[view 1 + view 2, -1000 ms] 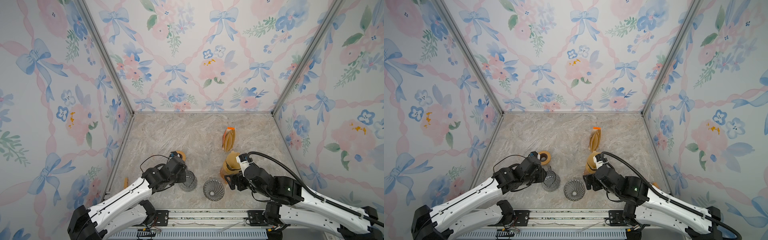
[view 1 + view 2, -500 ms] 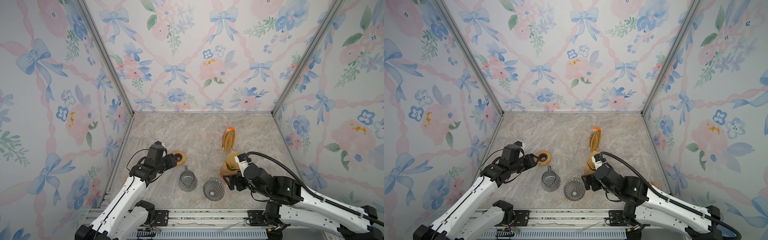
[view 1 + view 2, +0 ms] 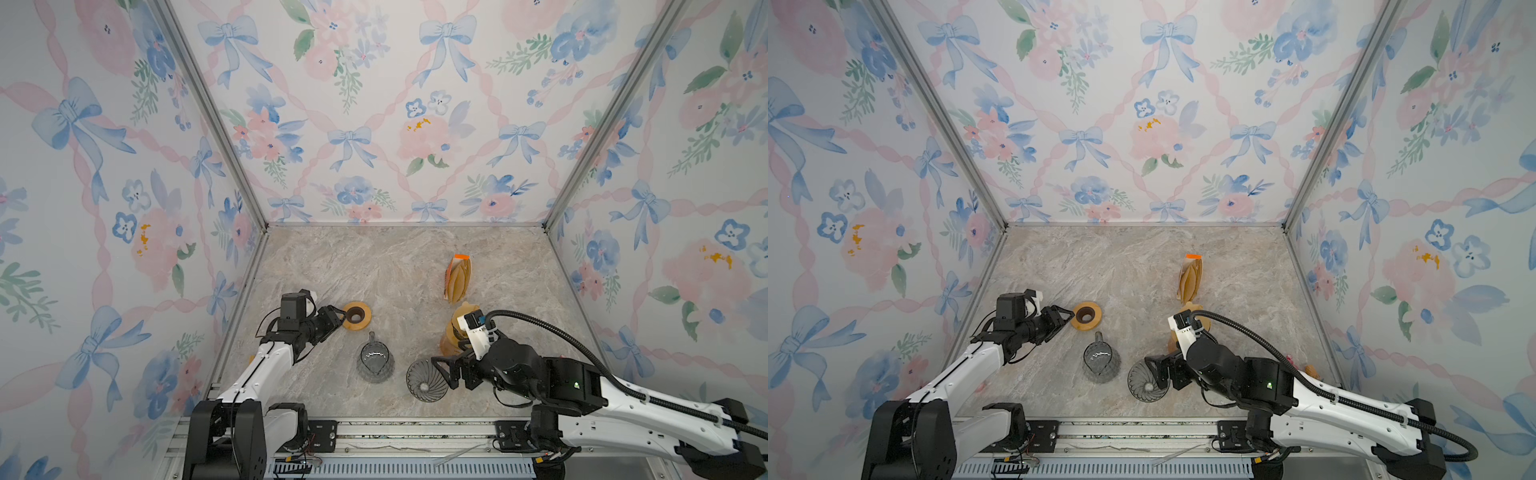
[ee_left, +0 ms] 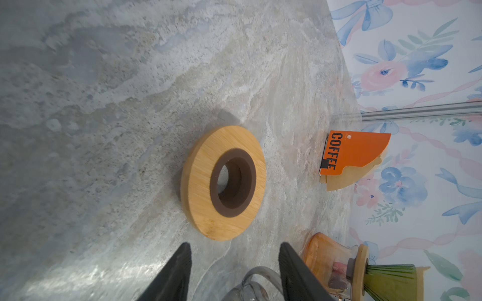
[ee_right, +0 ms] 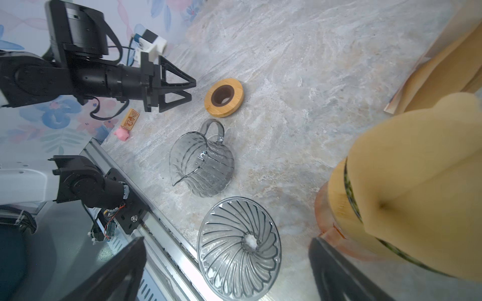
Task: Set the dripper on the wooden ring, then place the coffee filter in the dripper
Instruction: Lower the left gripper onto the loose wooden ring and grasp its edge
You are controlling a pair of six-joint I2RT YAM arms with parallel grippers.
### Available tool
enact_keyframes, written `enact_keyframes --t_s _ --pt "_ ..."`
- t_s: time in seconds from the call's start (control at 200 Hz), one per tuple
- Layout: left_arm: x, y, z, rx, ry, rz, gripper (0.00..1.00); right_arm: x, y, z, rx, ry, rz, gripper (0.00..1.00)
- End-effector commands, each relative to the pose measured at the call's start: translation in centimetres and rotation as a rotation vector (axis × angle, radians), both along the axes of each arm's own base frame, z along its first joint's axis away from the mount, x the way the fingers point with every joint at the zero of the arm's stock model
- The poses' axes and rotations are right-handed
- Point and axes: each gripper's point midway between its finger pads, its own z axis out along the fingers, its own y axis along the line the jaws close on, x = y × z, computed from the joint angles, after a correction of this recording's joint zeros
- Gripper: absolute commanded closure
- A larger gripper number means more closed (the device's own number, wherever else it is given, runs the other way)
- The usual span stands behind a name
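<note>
Beige-grey marble-look worktop (image 3: 374, 257), evenly lit, soft shadows only. Behind worktop, back wall (image 3: 395, 124) papered with blue bows, pink flowers, pink ribbon lattice. Same paper on left wall (image 3: 104, 166) and right wall (image 3: 685, 187) flanking worktop. Silver metal posts (image 3: 214, 120) rising from worktop's rear corners. Metal rail (image 3: 415, 432) along worktop's front edge.

I was driving a staged robot test cell: flowered wallpaper panels (image 3: 374, 104) held in aluminium struts (image 3: 211, 112), a marble-look tabletop (image 3: 395, 266), a mounting rail (image 3: 415, 430) across the frame's bottom edge.
</note>
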Motion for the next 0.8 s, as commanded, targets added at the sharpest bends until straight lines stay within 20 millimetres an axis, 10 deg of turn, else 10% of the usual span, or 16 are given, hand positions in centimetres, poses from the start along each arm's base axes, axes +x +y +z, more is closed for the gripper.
enact_keyframes --t_s 0.0,0.795 --pt "0.9 -0.8 0.4 -0.057 -0.048 -0.028 0.44 0.2 1.1 1.6 0.057 -0.083 0.024 0.03" --pt "1.8 -0.7 -4.1 -0.043 0.064 -0.047 0.40 0.3 2.4 1.3 0.006 -0.084 0.037 0.04"
